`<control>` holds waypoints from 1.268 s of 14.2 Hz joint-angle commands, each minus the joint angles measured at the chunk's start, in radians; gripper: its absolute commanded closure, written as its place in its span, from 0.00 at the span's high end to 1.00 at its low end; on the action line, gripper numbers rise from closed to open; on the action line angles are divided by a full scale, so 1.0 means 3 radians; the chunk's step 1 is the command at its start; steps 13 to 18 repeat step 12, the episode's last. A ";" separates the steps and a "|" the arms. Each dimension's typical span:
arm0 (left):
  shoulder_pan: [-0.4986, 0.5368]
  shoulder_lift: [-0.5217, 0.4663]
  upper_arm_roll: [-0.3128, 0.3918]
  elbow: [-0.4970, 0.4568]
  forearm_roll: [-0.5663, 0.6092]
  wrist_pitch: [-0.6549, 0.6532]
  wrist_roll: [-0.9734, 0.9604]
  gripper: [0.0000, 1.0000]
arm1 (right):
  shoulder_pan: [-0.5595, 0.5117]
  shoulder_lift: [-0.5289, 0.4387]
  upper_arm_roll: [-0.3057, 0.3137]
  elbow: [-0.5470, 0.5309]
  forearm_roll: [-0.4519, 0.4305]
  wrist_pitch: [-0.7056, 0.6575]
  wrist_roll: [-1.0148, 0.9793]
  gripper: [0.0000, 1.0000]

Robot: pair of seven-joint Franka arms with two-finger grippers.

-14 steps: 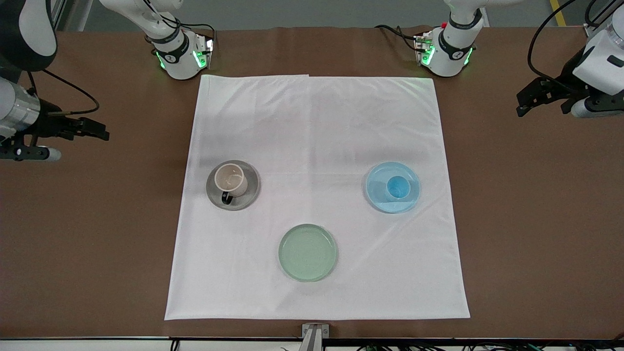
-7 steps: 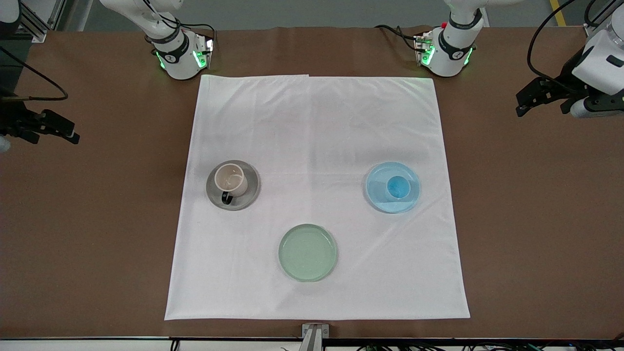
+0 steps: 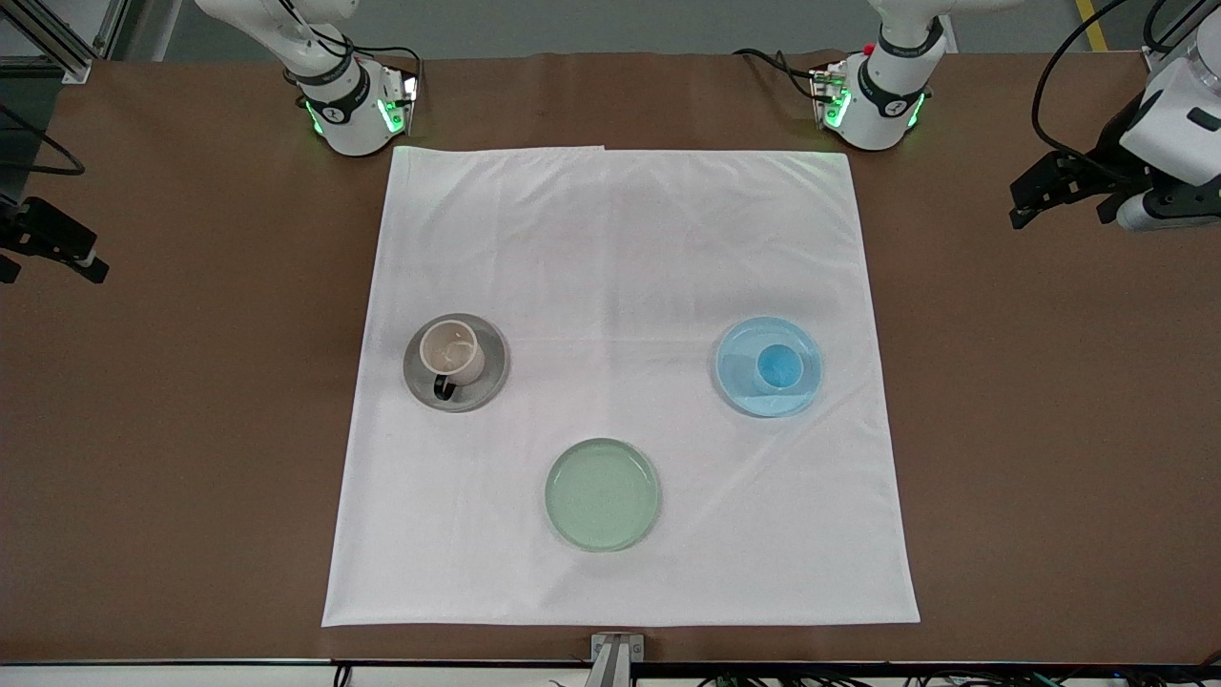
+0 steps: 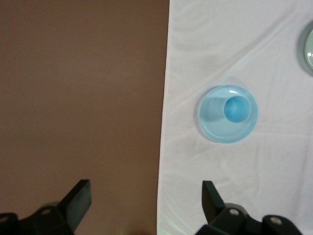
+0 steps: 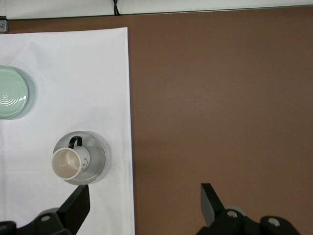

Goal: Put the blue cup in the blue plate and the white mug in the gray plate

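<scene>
- So the blue cup (image 3: pixel 778 367) sits upright in the blue plate (image 3: pixel 740 382), right of center in the front view, on the white cloth (image 3: pixel 620 239).
- White mug (image 3: pixel 452 351) stands in the gray plate (image 3: pixel 485 382), left of center, with its dark handle pointing toward the bottom of the frame.
- Pale green plate (image 3: pixel 602 494) is lower center, with nothing on it, nearer the front camera than the other two plates.
- Left gripper (image 4: pixel 146 198) hangs over bare brown table (image 3: pixel 1049 429) at the upper right edge of the front view, fingers spread wide, holding nothing.
- Right gripper (image 5: pixel 144 198) is over the table at the left edge, also spread wide with nothing between the fingers.
</scene>
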 commanded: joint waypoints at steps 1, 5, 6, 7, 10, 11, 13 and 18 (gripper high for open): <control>-0.0010 0.0045 0.0007 0.0069 -0.0007 -0.0005 0.0064 1.00 | -0.0059 0.0051 0.0048 0.0083 -0.0014 -0.0046 -0.0015 1.00; -0.0010 0.0060 0.0007 0.0114 -0.0007 -0.0010 0.0054 1.00 | -0.0059 0.0051 0.0048 0.0083 -0.0014 -0.0046 -0.0015 1.00; -0.0010 0.0080 0.0007 0.0125 -0.0007 -0.0010 0.0054 1.00 | -0.0059 0.0046 0.0048 0.0083 -0.0014 -0.0046 -0.0015 1.00; -0.0010 0.0091 0.0007 0.0140 -0.0007 -0.0010 0.0054 1.00 | -0.0059 0.0051 0.0048 0.0083 -0.0014 -0.0051 -0.0015 1.00; -0.0010 0.0091 0.0007 0.0140 -0.0007 -0.0015 0.0054 1.00 | -0.0059 0.0051 0.0048 0.0083 -0.0019 -0.0046 -0.0015 1.00; -0.0010 0.0091 0.0007 0.0140 -0.0007 -0.0015 0.0054 1.00 | -0.0064 0.0051 0.0048 0.0083 -0.0019 -0.0046 -0.0010 1.00; -0.0010 0.0091 0.0007 0.0140 -0.0007 -0.0015 0.0054 1.00 | -0.0059 0.0051 0.0048 0.0083 -0.0019 -0.0046 -0.0010 1.00; -0.0010 0.0091 0.0007 0.0140 -0.0007 -0.0015 0.0054 1.00 | -0.0059 0.0051 0.0048 0.0083 -0.0019 -0.0046 -0.0010 1.00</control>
